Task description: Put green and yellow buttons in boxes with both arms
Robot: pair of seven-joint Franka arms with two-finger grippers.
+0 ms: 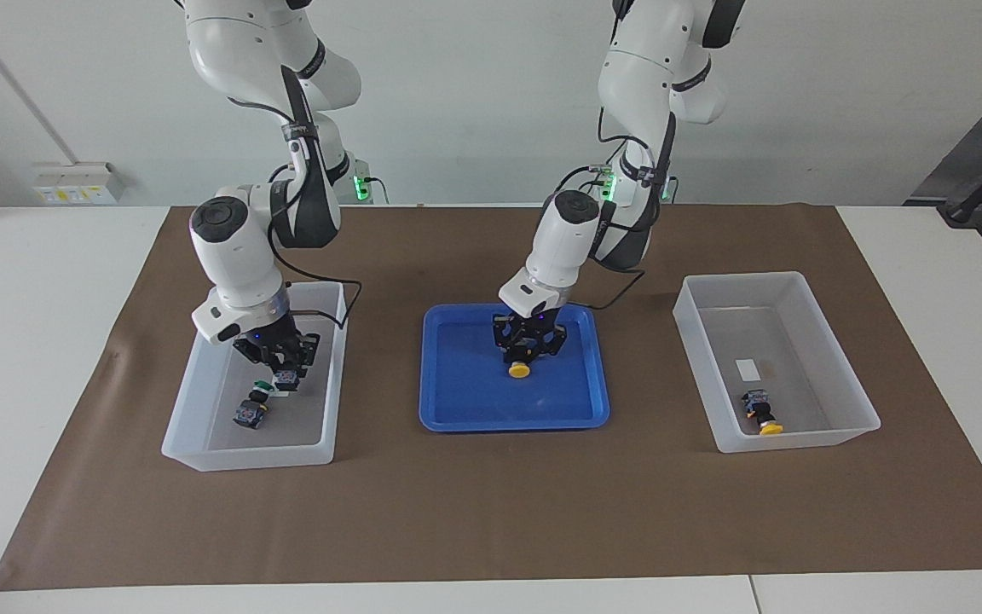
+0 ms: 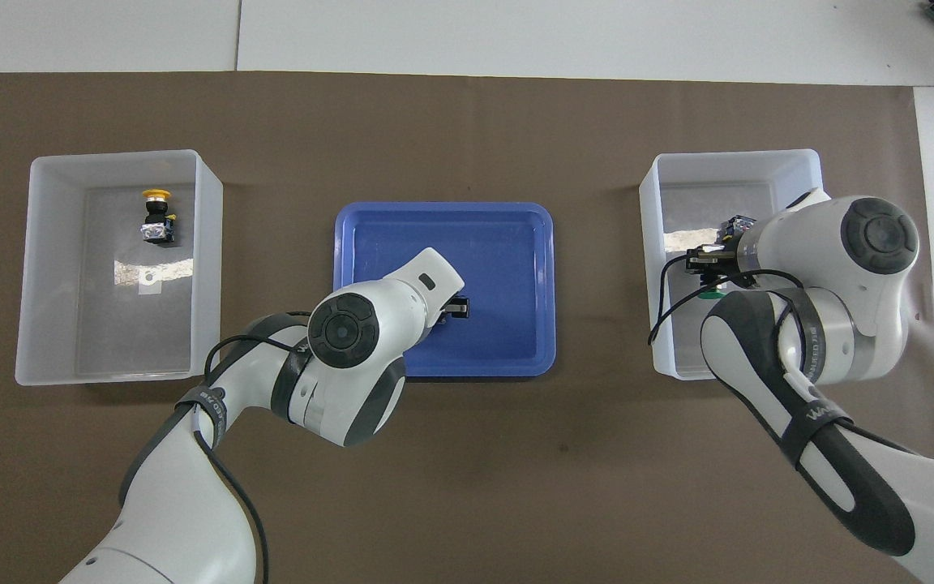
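Note:
My right gripper (image 1: pixel 280 371) is low inside the box (image 1: pixel 188 409) at the right arm's end and is shut on a green button (image 1: pixel 274 384), held tilted; its green cap (image 2: pixel 708 296) shows under the wrist in the overhead view. A second button (image 1: pixel 248 414) lies in that box (image 2: pixel 652 243), its base (image 2: pixel 739 221) beside the gripper (image 2: pixel 710 266). My left gripper (image 1: pixel 525 356) is down in the blue tray (image 1: pixel 465 401), shut on a yellow button (image 1: pixel 518 369). Another yellow button (image 1: pixel 764 414) lies in the box (image 1: pixel 836 358) at the left arm's end.
The blue tray (image 2: pixel 507 243) sits mid-table between the two boxes on a brown mat (image 1: pixel 491 512). The box at the left arm's end (image 2: pixel 207 243) holds the yellow button (image 2: pixel 157 219) and a white label (image 2: pixel 147 282). My left gripper (image 2: pixel 457 308) is mostly hidden under its wrist.

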